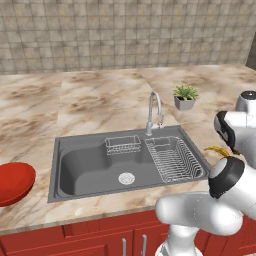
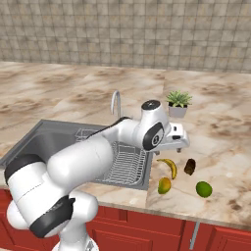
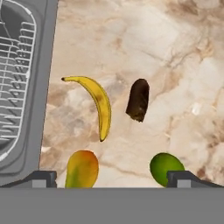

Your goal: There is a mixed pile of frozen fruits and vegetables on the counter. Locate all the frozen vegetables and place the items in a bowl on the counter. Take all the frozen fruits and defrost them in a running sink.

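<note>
The mixed pile lies on the marble counter (image 3: 175, 52) just right of the sink (image 3: 46, 87). It holds a curved yellow banana (image 3: 98, 103), a yellow-green oval fruit with an orange blush (image 3: 82, 169), a dark oblong vegetable (image 3: 138, 99) and a round bright green vegetable (image 3: 165, 168). My gripper (image 3: 114, 179) hovers above the pile, open wide, with nothing between its fingers. From the right base, the gripper (image 2: 182, 146) hangs over the banana (image 2: 169, 166) and the dark vegetable (image 2: 190, 166). The red bowl (image 1: 15, 182) sits on the counter far left of the sink (image 1: 90, 165).
A chrome tap (image 1: 155, 112) stands behind the basin, and a wire rack (image 1: 172, 160) fills its right half. A small potted plant (image 2: 178, 104) stands behind the pile. My own arm crosses over the sink's right side. Red cabinets (image 1: 100, 240) run below the counter edge.
</note>
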